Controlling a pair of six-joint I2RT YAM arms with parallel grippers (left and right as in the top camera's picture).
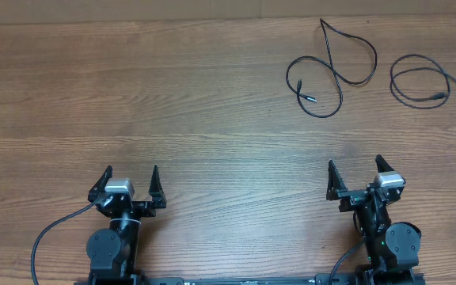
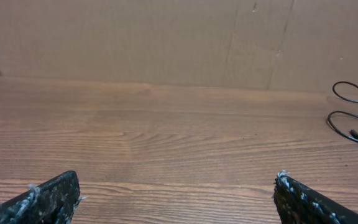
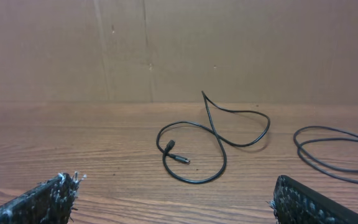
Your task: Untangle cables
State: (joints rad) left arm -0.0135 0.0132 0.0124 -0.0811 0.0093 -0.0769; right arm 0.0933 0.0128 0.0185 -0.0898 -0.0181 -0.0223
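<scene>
Lying apart, crossed black cable [image 1: 337, 75] and rounder black cable [image 1: 419, 55]; left gripper [image 1: 131, 169], right gripper [image 1: 355, 161] jaws spread.

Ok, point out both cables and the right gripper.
Looped cable [image 1: 337, 74], overhead view, where its strands cross.
Coiled cable [image 1: 393, 79], overhead view, left bend of its coil.
Right gripper [image 1: 355, 161], overhead view, midway between its fingertips.

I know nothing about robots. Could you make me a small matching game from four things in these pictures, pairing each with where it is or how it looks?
Things:
1. left end effector
2. right end effector
3. figure-eight cable
4. coiled cable

Places or states:
A. loose round coil, farthest to the right
B. open, with both cables lying ahead of it
C. open, on the side away from the cables
D. crosses over itself, beside the coil but apart from it

Pairs: 1-C, 2-B, 3-D, 4-A
</scene>
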